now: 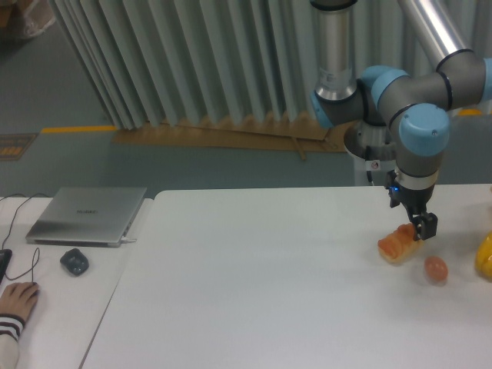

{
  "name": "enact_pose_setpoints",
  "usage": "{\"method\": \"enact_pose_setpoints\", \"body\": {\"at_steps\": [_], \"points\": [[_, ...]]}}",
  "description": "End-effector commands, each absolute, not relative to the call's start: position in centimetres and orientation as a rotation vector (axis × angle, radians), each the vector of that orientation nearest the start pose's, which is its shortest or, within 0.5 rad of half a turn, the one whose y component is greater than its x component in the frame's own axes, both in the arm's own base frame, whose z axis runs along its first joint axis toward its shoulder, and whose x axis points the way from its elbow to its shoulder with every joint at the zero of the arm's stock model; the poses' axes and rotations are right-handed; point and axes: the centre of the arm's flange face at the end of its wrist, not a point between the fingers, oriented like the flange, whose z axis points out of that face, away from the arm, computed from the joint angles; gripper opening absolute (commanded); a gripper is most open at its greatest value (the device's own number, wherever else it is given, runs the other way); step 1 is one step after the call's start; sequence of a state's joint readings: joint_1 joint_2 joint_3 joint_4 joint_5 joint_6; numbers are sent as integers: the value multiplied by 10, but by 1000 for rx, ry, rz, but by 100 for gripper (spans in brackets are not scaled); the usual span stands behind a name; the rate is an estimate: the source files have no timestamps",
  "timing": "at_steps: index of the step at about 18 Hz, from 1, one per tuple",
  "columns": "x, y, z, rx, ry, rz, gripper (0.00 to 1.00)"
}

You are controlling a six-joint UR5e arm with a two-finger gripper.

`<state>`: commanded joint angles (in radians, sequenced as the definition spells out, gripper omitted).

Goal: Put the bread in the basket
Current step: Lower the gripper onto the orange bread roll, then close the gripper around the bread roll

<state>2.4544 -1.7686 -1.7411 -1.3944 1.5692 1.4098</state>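
Gripper [421,226] at the right end of the bread [398,243] in the picture, fingers around it or merely in line with it, not possible to tell. Brown egg [436,267] just below-right of the fingers, yellow thing [484,257] farther right.

A wide white surface [254,284] fills the foreground under even, soft light, a paler side desk [54,307] abutting its left edge, while behind its far edge lie a grey-green floor [69,165] with a yellow line [73,129] and pleated grey curtains [192,61].
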Motion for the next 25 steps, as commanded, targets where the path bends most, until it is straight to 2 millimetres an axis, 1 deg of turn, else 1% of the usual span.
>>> {"method": "enact_pose_setpoints", "body": {"at_steps": [2,6,8,11,13,16,18,23,25], "points": [[-322,443,313,-3101,830,-300,100],[-327,446,302,-3100,847,-314,100],[-333,451,308,-3071,883,-210,100],[-332,450,310,-3053,929,-174,100],[-332,449,314,-3023,991,-129,100],[-332,444,308,-3022,1023,-38,100],[-331,441,306,-3034,1027,-33,100],[-331,441,302,-3035,1028,-22,100],[-330,441,296,-3043,1023,-39,100]]}}
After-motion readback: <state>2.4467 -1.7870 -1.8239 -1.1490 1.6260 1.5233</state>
